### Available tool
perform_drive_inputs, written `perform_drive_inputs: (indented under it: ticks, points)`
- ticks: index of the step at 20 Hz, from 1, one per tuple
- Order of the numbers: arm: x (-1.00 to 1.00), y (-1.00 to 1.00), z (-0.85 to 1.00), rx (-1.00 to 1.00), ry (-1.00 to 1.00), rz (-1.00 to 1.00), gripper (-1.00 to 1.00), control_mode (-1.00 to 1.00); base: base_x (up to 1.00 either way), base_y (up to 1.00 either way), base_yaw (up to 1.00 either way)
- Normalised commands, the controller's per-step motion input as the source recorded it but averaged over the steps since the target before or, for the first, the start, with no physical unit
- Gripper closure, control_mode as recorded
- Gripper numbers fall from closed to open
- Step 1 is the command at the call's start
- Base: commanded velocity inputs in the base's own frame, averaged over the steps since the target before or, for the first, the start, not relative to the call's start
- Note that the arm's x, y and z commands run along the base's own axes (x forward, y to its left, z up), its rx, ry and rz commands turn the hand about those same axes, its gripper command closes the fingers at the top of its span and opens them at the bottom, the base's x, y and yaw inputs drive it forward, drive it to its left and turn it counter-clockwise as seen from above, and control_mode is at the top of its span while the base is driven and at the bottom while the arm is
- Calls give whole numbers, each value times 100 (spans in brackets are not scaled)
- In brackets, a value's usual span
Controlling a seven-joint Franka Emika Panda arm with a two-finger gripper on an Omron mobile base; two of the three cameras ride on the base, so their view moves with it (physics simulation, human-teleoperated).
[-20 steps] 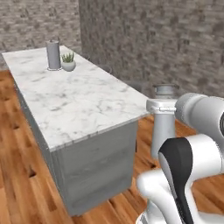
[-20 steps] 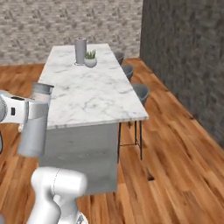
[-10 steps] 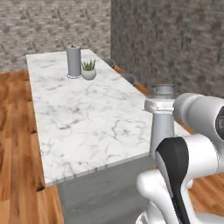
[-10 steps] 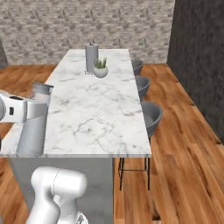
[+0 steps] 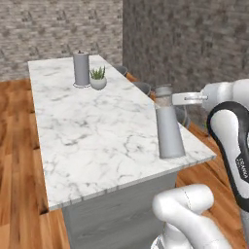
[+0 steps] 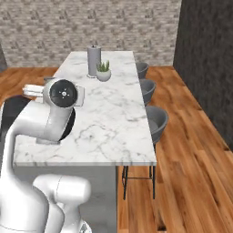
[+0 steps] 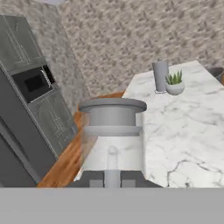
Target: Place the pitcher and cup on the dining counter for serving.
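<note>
In the left base view, a straight grey cylinder on a round base (image 5: 81, 68) stands at the upper left of the frame, with a small green plant in a white bowl (image 5: 98, 79) just beside it on its right. Both sit at the far end of the long white, grey-veined marble dining counter (image 5: 92, 141), which fills the middle of the frame. Right of centre hangs the tall grey pitcher with a darker rim and flared base (image 5: 168, 124), near the counter's right edge and near corner. It is tilted, top leaning to the left, wide base down and rim up. Its base hangs in the air, well above the marble. At the far right, the white arm's two-finger gripper (image 5: 187, 98) reaches in level and is clenched on the pitcher's small side handle, just below the rim.

Judging from this, the pitcher is still being carried through the air, and the cup is yet to come. The next move calls for carrying the pitcher further over the counter, still gripped, without further tipping the tall vessel, which hangs close to the edge.
</note>
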Motion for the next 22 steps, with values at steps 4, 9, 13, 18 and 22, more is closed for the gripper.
perform_drive_inputs:
  ticks: [4, 9, 13, 18, 22]
  points:
    - [100, 11, -2, 32, 28, 56, 100, -100, 0, 0, 0]
    - [94, 41, -20, 26, 15, 36, 100, -100, 0, 0, 0]
    - [5, 34, -2, 18, -4, 14, 100, -100, 0, 0, 0]
    - [33, 45, -34, 8, -5, 3, 100, -100, 0, 0, 0]
    - [85, 37, -49, -11, -9, -3, 100, -100, 0, 0, 0]
